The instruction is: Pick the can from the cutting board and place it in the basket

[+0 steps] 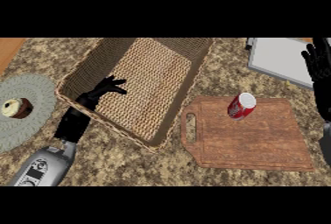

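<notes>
A red can (241, 106) with a white top stands upright on the far part of the brown wooden cutting board (249, 144). To its left is the woven basket (194, 61), with nothing in it but my hand. My left hand (100, 92) hangs over the basket's left side with its fingers spread, holding nothing. At the right edge of the view my right hand (318, 61) is open with fingers up, to the right of the can and apart from it.
A grey round mat (32, 127) at the left edge carries a small brown and cream pastry (15, 108). A grey and white tray (281, 59) lies at the far right behind the board. The counter is speckled stone.
</notes>
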{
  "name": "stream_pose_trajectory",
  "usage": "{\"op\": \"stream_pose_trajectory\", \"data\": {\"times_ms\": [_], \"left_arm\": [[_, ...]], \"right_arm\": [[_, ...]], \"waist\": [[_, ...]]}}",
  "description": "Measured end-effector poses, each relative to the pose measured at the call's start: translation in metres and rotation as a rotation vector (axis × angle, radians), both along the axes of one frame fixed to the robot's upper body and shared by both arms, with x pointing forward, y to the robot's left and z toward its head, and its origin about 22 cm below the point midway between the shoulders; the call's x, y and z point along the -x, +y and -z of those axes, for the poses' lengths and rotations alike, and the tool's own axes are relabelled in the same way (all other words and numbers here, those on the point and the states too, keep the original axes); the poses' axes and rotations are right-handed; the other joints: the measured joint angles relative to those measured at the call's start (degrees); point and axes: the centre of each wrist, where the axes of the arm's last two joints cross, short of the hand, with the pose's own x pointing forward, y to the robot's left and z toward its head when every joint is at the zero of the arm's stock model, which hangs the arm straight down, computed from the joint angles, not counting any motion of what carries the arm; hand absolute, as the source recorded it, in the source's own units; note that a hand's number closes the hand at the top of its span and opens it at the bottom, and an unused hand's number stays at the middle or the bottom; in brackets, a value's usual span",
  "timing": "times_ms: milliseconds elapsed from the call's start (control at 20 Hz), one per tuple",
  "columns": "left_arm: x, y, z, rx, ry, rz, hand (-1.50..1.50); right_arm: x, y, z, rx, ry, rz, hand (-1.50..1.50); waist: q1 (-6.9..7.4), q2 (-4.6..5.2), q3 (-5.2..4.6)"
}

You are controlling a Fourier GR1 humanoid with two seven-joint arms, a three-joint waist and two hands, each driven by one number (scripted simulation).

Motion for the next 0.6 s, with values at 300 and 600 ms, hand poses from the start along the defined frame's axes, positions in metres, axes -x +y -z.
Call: {"op": "stream_pose_trajectory", "data": {"times_ms": [300, 600], "left_arm": [[0.002, 0.034, -0.005, 0.098, -0.013, -0.23, 0.0], [-0.001, 0.049, 0.003, 0.198, 0.03, -0.317, 0.0]], "right_arm": [[0.02, -0.039, 0.013, 0.02, 0.092, 0.351, 1.5], [0.007, 0.01, 0.031, 0.033, -0.07, 0.547, -1.5]], "waist": [[-0.91, 0.23, -0.25], [0.22, 0.71, -0.31]]}}
